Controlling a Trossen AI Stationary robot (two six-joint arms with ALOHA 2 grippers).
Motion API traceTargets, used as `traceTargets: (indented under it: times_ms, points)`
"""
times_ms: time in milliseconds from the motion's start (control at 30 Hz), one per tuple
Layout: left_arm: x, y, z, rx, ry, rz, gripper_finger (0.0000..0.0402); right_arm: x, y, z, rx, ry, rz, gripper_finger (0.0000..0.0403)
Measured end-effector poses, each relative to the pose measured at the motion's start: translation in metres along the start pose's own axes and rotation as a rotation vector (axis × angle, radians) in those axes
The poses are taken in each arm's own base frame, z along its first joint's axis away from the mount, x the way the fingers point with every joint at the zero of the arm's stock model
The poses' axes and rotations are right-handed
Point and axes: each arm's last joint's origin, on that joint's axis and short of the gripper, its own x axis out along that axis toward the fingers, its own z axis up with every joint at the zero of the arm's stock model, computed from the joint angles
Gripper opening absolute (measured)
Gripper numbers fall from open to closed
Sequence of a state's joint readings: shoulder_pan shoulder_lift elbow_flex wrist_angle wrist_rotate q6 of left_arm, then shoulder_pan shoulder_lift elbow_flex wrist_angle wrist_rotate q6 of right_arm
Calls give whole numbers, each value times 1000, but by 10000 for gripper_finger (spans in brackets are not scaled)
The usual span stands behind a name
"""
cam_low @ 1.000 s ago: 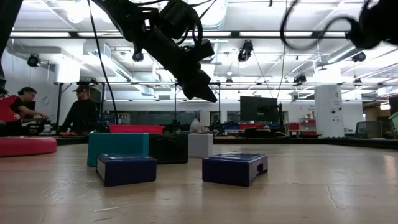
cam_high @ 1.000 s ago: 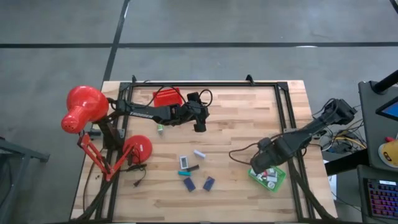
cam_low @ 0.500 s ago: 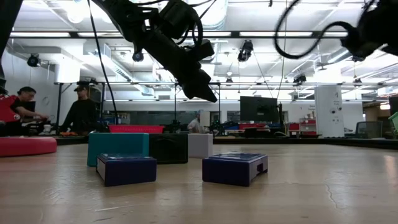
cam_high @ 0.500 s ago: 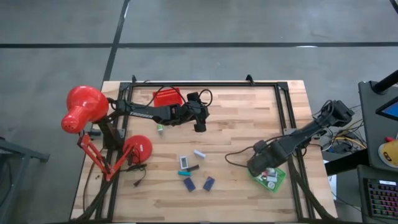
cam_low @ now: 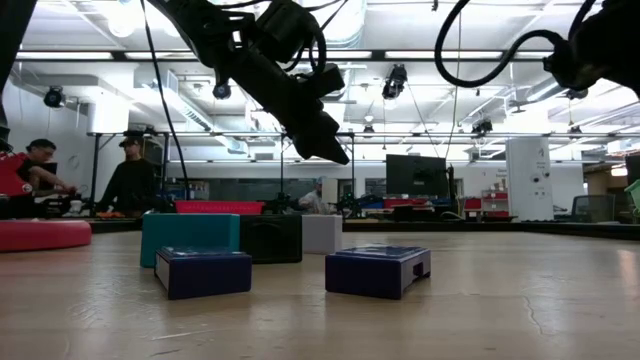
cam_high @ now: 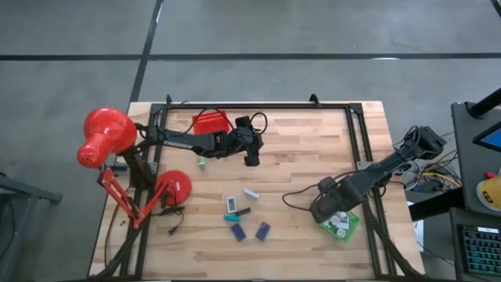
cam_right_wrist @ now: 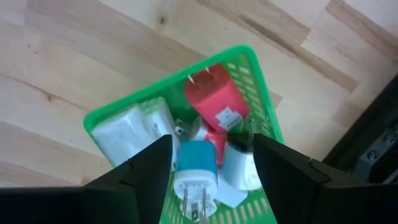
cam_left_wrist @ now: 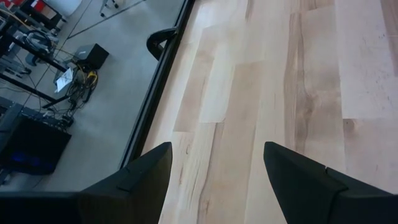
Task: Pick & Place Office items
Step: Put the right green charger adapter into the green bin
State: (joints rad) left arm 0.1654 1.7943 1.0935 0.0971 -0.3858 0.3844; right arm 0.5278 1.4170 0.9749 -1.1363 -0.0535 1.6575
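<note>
Trays: two, a red tray (cam_high: 210, 122) toward the table's far edge and a green tray (cam_high: 341, 225) near its right edge.
Navy blocks: two (cam_high: 239, 232) (cam_high: 263, 230) near the front edge.
Red lamps: one (cam_high: 106, 138) at the left edge.
Pieces in the green tray: at least five, white, red and blue (cam_right_wrist: 198, 163).
People behind the table: three (cam_low: 128, 182).
</note>
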Motion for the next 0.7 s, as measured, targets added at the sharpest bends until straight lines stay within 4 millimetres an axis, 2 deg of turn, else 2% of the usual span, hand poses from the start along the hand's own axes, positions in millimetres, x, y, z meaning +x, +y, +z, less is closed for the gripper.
traceTargets:
  times_ms: [300, 567, 700]
  points:
    - [0, 0, 0, 0, 0, 0, 259, 0, 0, 0, -1, -10, 0, 253]
    - [0, 0, -1, 3, 7, -2, 259, -1, 0, 4, -38, -90, 10, 244]
    - [-4, 1, -4, 60, 96, 7, 259, -6, 3, 6, -66, -177, 31, 236]
